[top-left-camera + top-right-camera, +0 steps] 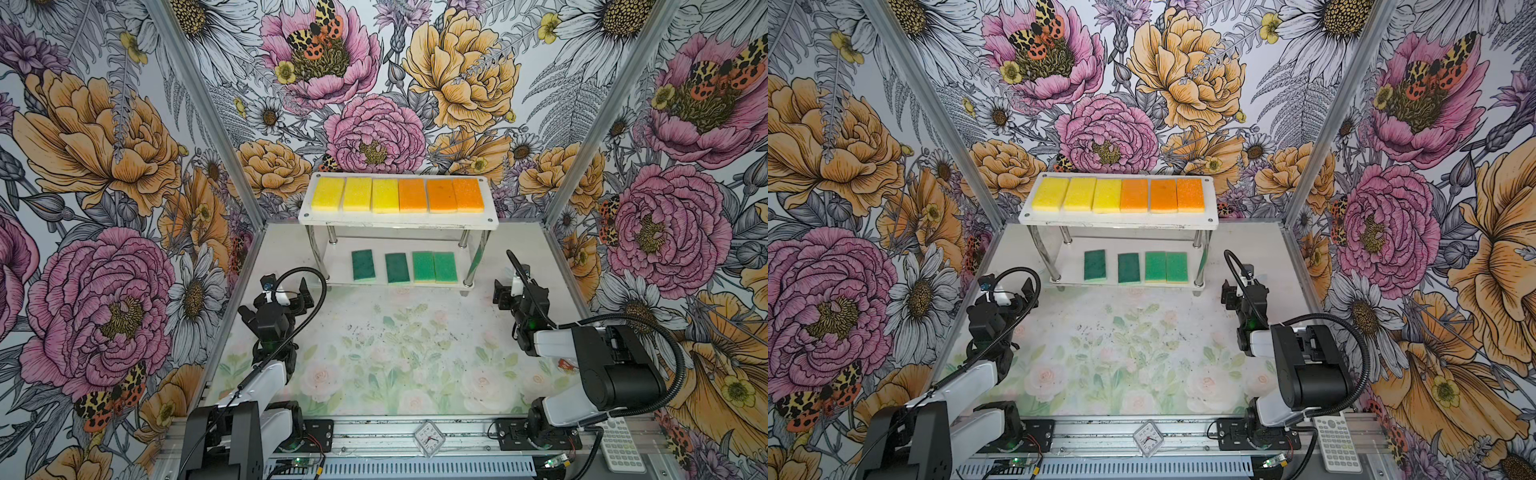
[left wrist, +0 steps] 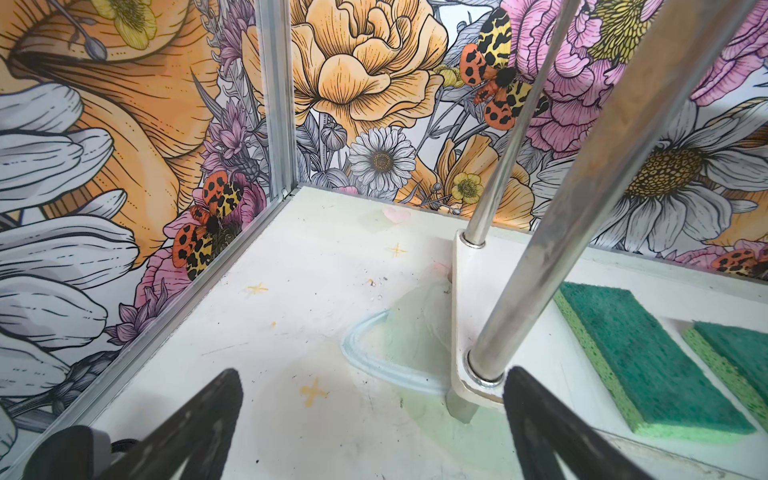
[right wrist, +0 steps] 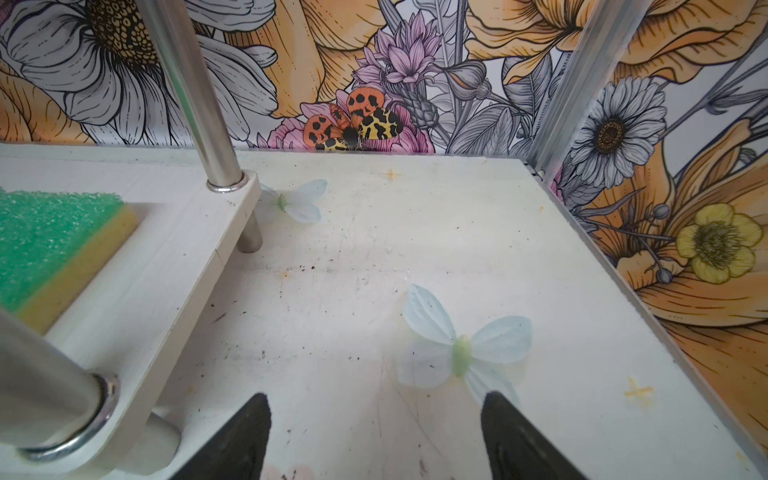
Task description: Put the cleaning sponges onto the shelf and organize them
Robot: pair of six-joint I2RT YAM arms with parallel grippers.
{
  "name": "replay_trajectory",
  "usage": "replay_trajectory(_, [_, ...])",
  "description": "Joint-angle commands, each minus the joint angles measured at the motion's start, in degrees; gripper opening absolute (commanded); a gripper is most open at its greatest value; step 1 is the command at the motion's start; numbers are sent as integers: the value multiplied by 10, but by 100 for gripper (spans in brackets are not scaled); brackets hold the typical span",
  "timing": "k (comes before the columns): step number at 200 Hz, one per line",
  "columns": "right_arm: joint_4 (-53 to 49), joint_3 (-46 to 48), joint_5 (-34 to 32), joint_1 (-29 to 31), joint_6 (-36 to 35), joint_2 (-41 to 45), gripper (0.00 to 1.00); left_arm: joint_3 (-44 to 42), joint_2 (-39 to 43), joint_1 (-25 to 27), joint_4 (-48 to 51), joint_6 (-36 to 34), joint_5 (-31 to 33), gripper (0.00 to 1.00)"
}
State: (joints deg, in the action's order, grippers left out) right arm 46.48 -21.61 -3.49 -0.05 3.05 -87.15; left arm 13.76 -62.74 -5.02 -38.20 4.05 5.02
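Black rubber, spread wide and empty: my left gripper (image 2: 374,374) stands as far apart as it goes and my right gripper (image 3: 376,397) nearly so, with nothing held in either. Each hangs low just outside a front corner of the shelf (image 1: 399,221). One finger (image 2: 540,424) of the left sits right beside the front chrome leg (image 2: 534,291), so I judge the job now is a clean retreat. I should lift and pull straight back before swinging, or I may clip that tube and shake the rows.

Past the leg, the lower board (image 3: 158,257) carries two dark green sponges (image 1: 363,265) with bare board between them. Next to them two light green sponges (image 1: 423,267) touch side by side. If any tidying is left, it is there, and I would slide the dark pair sideways rather than regrip. Further back, the top board (image 1: 1121,219) holds three yellow sponges (image 1: 357,194) and three orange sponges (image 1: 441,195) in one close row. I see none off the shelf, so the task looks as good as finished.

At my base runs an aluminium rail (image 1: 374,436) with a small clock (image 1: 429,438) and a white keypad (image 1: 621,444). Beyond it the table mat (image 1: 395,345) is pale, printed with faint roses and leaves and speckled with dark grit. A pale blue butterfly (image 3: 461,353) shows on it by my right jaws. Floral walls (image 1: 104,166) with spotted moths close in three sides, with aluminium posts at the far corners.
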Motion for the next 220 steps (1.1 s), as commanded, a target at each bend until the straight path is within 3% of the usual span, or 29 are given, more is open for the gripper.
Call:
replay_trajectory(1, [39,-4,-13,-4,6,-7,82,6,-23,-6,-50,-8,-23,99])
replay_trajectory(41, [38,-4,-16,-4,6,-7,84,26,-128,-10,-121,5,-46,99])
replay_trajectory(59, [37,-5,-16,-4,7,-8,99,29,-172,-10,-169,2,-71,99])
replay_trajectory(111, [35,-7,-20,-3,8,-8,100,23,-280,-9,-296,5,-70,99])
replay_trajectory(126, [34,-7,-20,-4,7,-8,100,40,-255,-4,-220,-3,-61,99])
replay_trajectory(157, [35,-6,-20,-4,8,-7,100,58,-263,13,-202,-16,-44,99])
replay_trajectory(220, [35,-6,-20,-4,8,-8,100,80,-262,26,-155,-47,-75,99])
